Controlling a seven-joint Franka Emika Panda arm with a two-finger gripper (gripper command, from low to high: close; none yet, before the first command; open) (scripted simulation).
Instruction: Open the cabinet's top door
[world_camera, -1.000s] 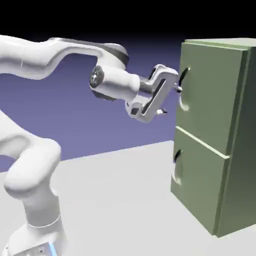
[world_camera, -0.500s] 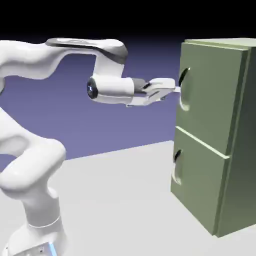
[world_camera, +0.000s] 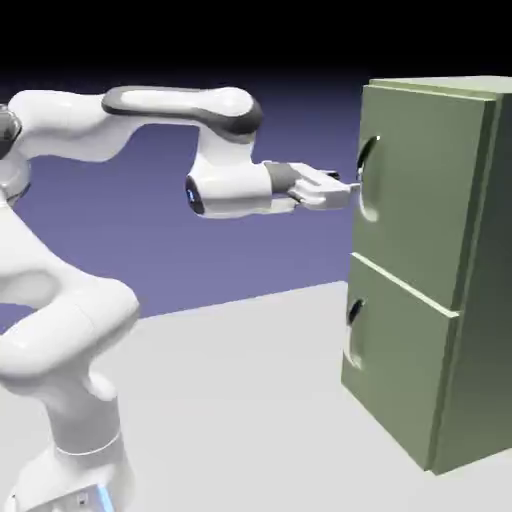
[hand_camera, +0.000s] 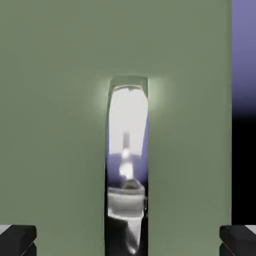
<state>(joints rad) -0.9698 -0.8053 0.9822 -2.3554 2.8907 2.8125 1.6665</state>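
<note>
With the fingers (hand_camera: 128, 241) spread wide, advancing off-centre could jam one tip against the curved door handle (hand_camera: 127, 165) straight ahead.

White arm (world_camera: 75, 320), dark grey joint bands, blue-lit base.

A smooth, pale grey table (world_camera: 240, 400) spreads across the lower part of the exterior view. On it, at the exterior view's right, stands an upright olive-green cabinet (world_camera: 410, 270); at the exterior view's left, well apart from the cabinet, sits the white base of a robot arm (world_camera: 75, 475).
</note>
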